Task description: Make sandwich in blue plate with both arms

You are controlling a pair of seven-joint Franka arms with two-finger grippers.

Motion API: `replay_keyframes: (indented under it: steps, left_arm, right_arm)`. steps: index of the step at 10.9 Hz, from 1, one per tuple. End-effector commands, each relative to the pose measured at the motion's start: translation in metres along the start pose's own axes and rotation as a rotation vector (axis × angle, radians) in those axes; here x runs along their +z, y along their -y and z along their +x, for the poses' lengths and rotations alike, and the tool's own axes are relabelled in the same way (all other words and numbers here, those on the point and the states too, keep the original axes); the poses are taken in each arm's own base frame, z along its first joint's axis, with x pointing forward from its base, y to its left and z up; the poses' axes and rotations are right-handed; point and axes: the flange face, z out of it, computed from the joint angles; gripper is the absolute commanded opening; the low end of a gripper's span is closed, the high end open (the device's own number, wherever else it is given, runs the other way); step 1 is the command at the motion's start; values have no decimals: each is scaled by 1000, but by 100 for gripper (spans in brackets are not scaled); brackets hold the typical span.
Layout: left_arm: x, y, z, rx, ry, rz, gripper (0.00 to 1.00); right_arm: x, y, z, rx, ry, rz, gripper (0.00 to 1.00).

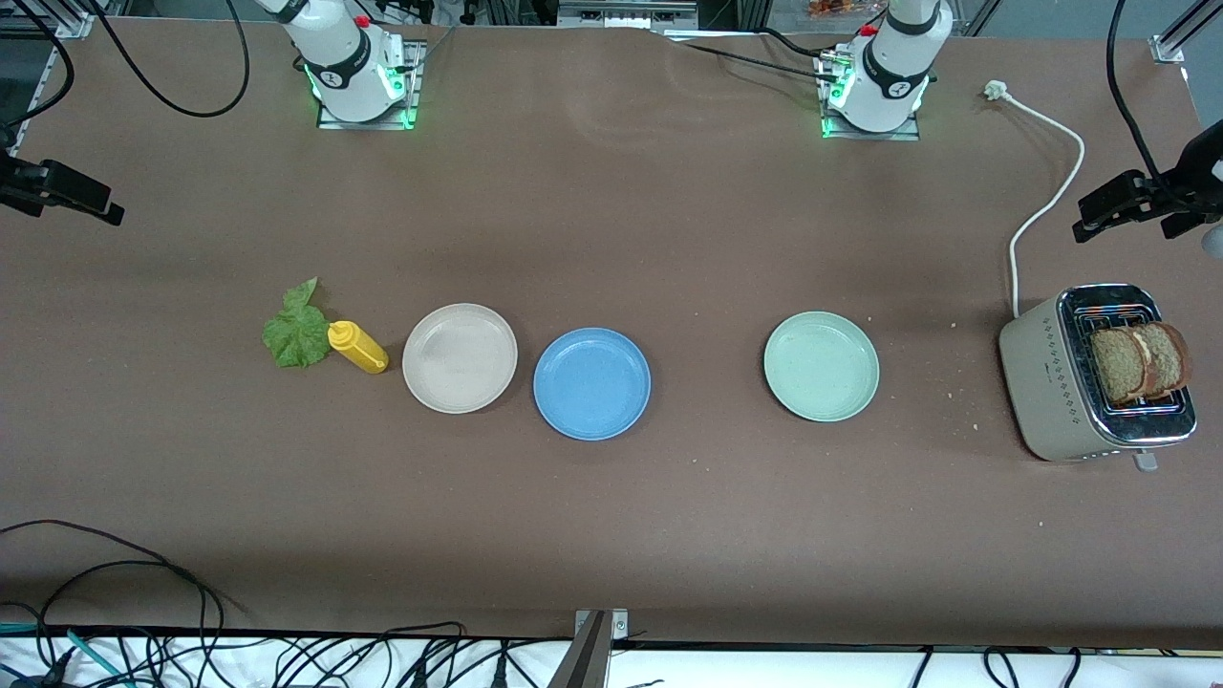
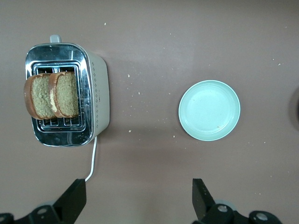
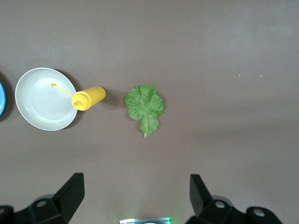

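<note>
Both pincers spread, empty, high over the table — bread (image 2: 51, 95) upright in toaster (image 2: 70, 93) under left pincer (image 2: 139, 198): light, crumbly, grip top crust; lettuce (image 3: 145, 107) below right pincer (image 3: 137, 196) — limp, pinch stem; blue plate (image 1: 591, 383) bare.

This looks like a robot lab, not a real kitchen. Two white robot arms (image 1: 349, 62) stand bolted on metal plates with green lights at their bottoms, at one edge of a big brown tabletop (image 1: 611, 535). Black cables (image 1: 143, 612) lie in loops at the edges, and the robot's own two black grippers reach in from the sides. The toaster (image 1: 1089, 382) has its white cord (image 1: 1046, 191) lying loose, not plugged in.
</note>
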Motion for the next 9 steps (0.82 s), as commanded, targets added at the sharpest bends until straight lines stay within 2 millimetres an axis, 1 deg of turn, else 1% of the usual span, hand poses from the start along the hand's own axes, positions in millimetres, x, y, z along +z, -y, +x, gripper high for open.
replay_keyframes:
  steps: [1, 2, 3, 4, 5, 6, 7, 8, 9]
  left_arm:
    - [8, 15, 6, -12, 28, 25, 100]
    - [16, 40, 11, -45, 40, 2, 100]
    - [29, 63, 19, -86, 56, -33, 100]
    - [36, 78, 21, -115, 65, -65, 100]
    - [49, 92, 25, -138, 86, -69, 100]
    - [55, 96, 29, -145, 94, -69, 100]
    - [66, 105, 37, -158, 83, -54, 100]
    - [83, 112, 48, -166, 85, -31, 100]
    - [115, 122, 61, -156, 129, 34, 100]
  right_arm:
    - [-9, 1, -3, -3, -7, 17, 100]
    - [-9, 1, -3, -3, -6, 17, 100]
    - [-9, 1, -3, -3, -7, 17, 100]
    - [-9, 1, -3, -3, -6, 17, 100]
    - [-9, 1, -3, -3, -6, 17, 100]
    - [-9, 2, -3, -4, -5, 19, 100]
    - [-9, 2, -3, -4, -5, 17, 100]
    - [-9, 2, -3, -4, -5, 17, 100]
    - [-9, 1, -3, -3, -6, 19, 100]
